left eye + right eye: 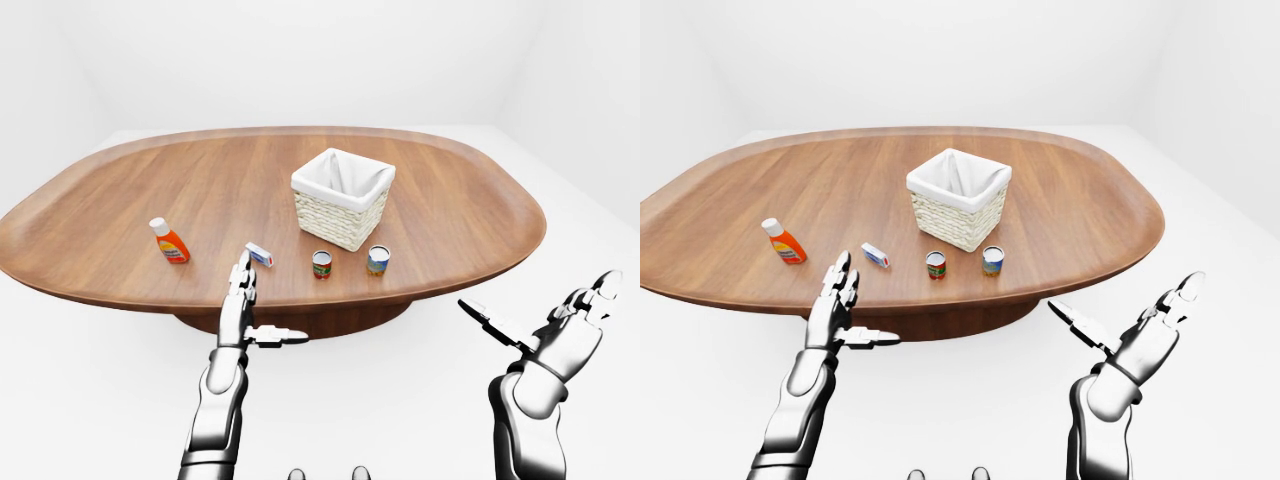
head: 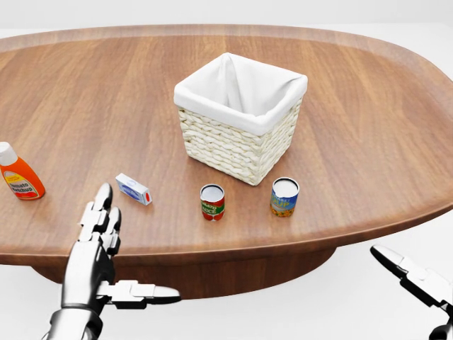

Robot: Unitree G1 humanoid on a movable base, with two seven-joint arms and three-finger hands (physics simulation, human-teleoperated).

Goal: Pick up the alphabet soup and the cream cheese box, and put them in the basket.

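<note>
The left hand (image 2: 95, 244), fingers spread and holding nothing, is hovering at the table's (image 2: 368, 127) near edge, nearer than the equally open, empty right hand (image 1: 560, 335) to the cream cheese box (image 2: 133, 189), which is lying just beyond its fingertips, long axis slanting toward the alphabet soup (image 2: 211, 202).

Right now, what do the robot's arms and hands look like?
Both are shiny silver metal with dark joints. The left hand and right hand each have long, segmented fingers with rounded tips, on rounded, chrome-like forearms. No cables or markings show.
</note>
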